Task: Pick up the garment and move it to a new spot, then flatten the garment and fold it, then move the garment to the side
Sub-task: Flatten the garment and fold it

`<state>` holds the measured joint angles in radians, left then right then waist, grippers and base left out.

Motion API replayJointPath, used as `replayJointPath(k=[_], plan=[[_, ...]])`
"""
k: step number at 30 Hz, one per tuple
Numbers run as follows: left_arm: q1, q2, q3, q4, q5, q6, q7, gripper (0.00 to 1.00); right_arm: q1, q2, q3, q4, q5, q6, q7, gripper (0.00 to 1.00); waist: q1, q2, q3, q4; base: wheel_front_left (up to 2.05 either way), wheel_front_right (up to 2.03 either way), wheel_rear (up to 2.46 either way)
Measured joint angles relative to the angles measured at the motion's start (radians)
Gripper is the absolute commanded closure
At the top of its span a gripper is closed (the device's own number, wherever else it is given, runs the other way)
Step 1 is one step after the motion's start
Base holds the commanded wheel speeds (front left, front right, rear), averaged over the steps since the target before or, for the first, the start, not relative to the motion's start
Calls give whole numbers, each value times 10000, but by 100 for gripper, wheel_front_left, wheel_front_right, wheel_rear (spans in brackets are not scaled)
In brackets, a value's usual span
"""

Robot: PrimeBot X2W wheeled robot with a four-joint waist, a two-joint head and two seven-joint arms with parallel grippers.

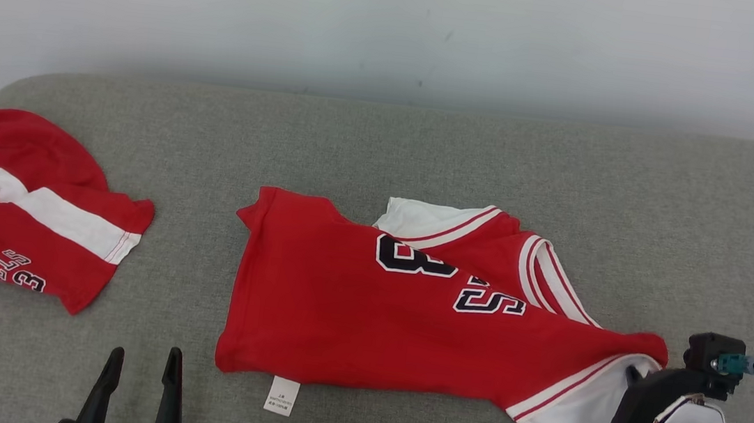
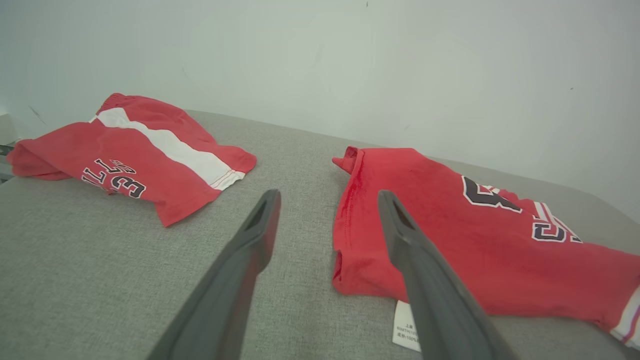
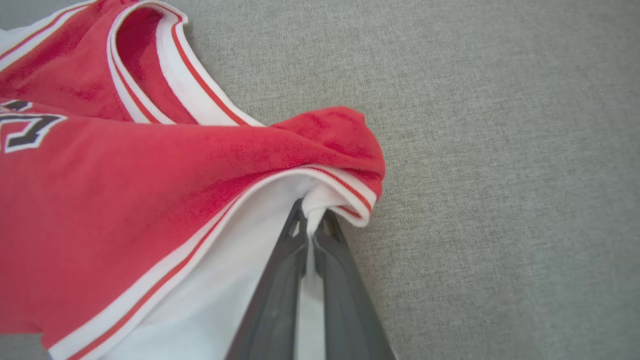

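The garment (image 1: 367, 308) is a red jersey with white trim and dark lettering, lying crumpled in the middle of the grey surface. In the right wrist view my right gripper (image 3: 312, 220) is shut on the garment's (image 3: 150, 200) white-trimmed edge, with cloth pinched between the two fingers. In the head view that gripper (image 1: 637, 372) sits at the garment's right end. My left gripper (image 1: 144, 359) stands open near the front edge, left of the garment's lower left corner, touching nothing. The left wrist view shows its fingers (image 2: 260, 225) apart over bare fabric, with the garment (image 2: 450, 230) just to the right.
A second red garment with a white stripe (image 1: 27, 210) lies at the far left of the grey padded surface (image 1: 425, 153). A pale wall (image 1: 396, 24) rises behind it. A white care label (image 1: 281, 395) sticks out at the jersey's front edge.
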<state>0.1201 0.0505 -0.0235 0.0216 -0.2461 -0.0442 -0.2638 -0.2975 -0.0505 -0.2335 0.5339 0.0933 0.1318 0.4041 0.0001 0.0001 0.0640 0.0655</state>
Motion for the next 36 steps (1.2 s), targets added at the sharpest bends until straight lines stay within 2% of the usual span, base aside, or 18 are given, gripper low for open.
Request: replayJointPath(k=[10, 11, 12, 13, 19, 26, 29, 33, 36], plan=[[-502, 0, -36, 36, 54, -61, 0, 0, -1427, -203, -255, 951, -548, 2, -713, 100, 1, 0, 518, 286, 0, 0, 0], [-532, 2, -40, 42, 54, -61, 0, 0, -1542, -211, -238, 1051, -608, 0, -769, 89, 1, 0, 545, 314, 0, 0, 0], [-548, 0, -48, 56, 54, -61, 0, 0, -1644, -222, -232, 1143, -614, 0, -853, 54, 1, 0, 567, 340, 0, 0, 0], [-556, 0, -50, 71, 56, -61, 0, 0, -1741, -222, -245, 1227, -614, 0, -976, 0, 1, 1, 579, 361, 0, 0, 0], [-533, -2, -25, 222, 0, 10, 0, 0, -1695, -238, -368, 1413, -721, 2, -1797, 0, 0, 0, 324, 376, 0, 0, 0], [-165, 2, 201, 305, -63, 150, 0, 0, -586, -203, -109, 339, -869, 0, -3461, 0, -1, 0, -316, 195, 0, 0, 0], [-80, 0, 290, 301, -94, 176, 0, 0, -77, -174, 370, -384, -857, 0, -4069, 0, -2, 0, -583, 35, 0, 0, 0], [-90, -2, 443, 278, -111, 261, 0, 0, 521, -146, 1402, -1367, -196, 0, -4815, 0, -2, -1, -819, -271, 0, 0, 0], [-94, -2, 539, 360, -115, 295, 0, 0, 1168, -347, 2274, -2109, 84, 0, -5371, 0, -2, 0, -1029, -572, 0, 0, 0]])
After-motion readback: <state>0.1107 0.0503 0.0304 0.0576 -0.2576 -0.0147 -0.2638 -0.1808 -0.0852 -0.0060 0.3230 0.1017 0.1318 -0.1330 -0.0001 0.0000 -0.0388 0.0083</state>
